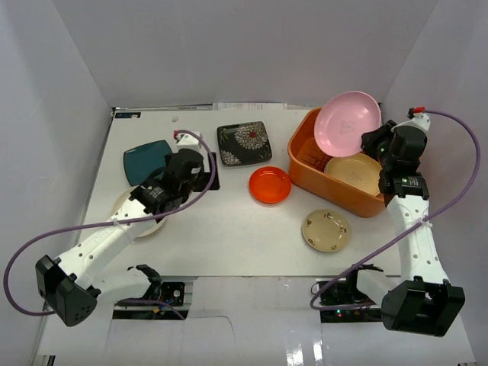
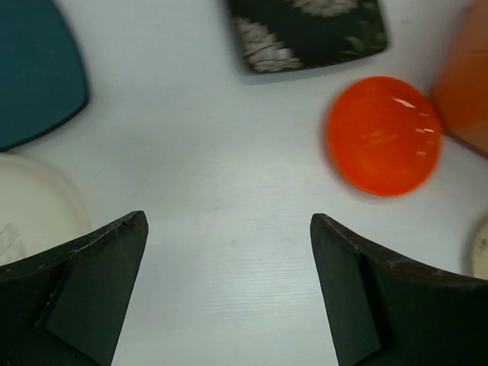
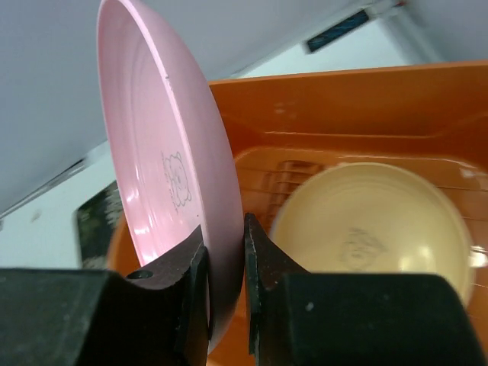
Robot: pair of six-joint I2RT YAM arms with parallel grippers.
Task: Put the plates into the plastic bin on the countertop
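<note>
Pinching pink plate [image 1: 348, 123] by rim with right gripper [image 1: 371, 139] clamped, plate on edge, upper right of frame. Orange bin [image 1: 302, 162] just beneath, yellow plate [image 1: 354, 172] lying inside. Left gripper [image 2: 229, 221] spread wide, empty; red plate [image 2: 383, 135] to its right.

Top cam sits high behind the arms & looks down on the whole surface [image 1: 229, 244]; arm bases lie at the bottom edge, white walls at left, right & back. Left wrist cam is close over the surface and looks down & fwd past its own fingers [image 2: 91, 290] to the red-orange plate [image 2: 383, 136] and black flowered plate [image 2: 309, 30]. Top view has both near its centre. Right wrist cam is very near, looks along the right gripper [image 3: 223, 232] into the orange bin [image 3: 343, 99]; the pink plate [image 3: 164, 175] fills its left part. Top view shares bin & pink plate.
</note>
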